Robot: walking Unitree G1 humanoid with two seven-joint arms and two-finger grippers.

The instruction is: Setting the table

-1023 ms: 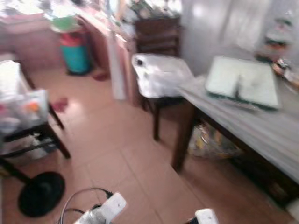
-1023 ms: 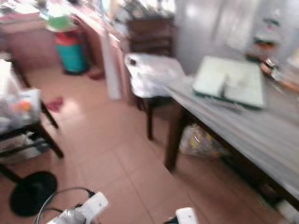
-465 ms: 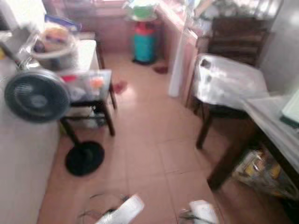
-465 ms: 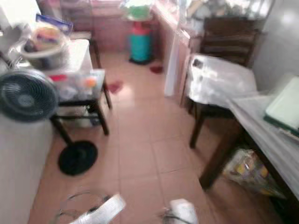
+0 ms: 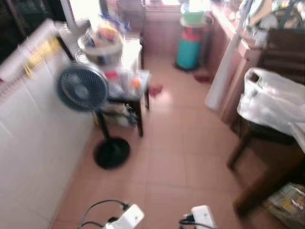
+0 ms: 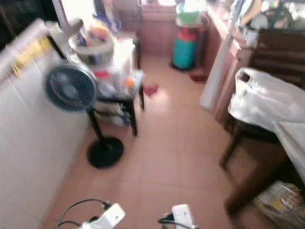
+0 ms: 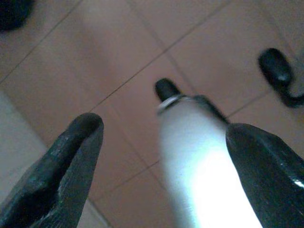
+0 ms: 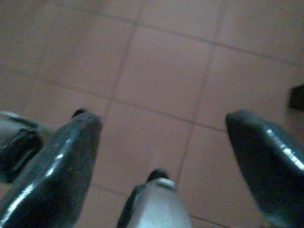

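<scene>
The dining table (image 6: 291, 137) shows as a pale corner on a dark wooden leg (image 5: 268, 183) at the far right. Both arms hang low over the tiled floor, their white wrists at the picture's lower edge (image 5: 128, 218) (image 5: 203, 217). In the left wrist view, my left gripper (image 7: 164, 128) is open, with nothing between its fingers (image 7: 71, 156) and only floor and my own leg beyond. My right gripper (image 8: 164, 119) is open too, its fingers (image 8: 61, 166) wide apart above bare tiles.
A black standing fan (image 5: 83, 88) stands by a white tiled wall (image 5: 28, 133) on the left. Behind it is a dark-legged chair (image 5: 125, 81) loaded with a bowl and containers. A dark chair carries a white plastic bag (image 5: 271, 98). A teal gas cylinder (image 5: 188, 45) stands at the back.
The camera has swung to the left: the table and its green tray slid out to the right, and the fan and white wall came into view. The arms hang as before.
</scene>
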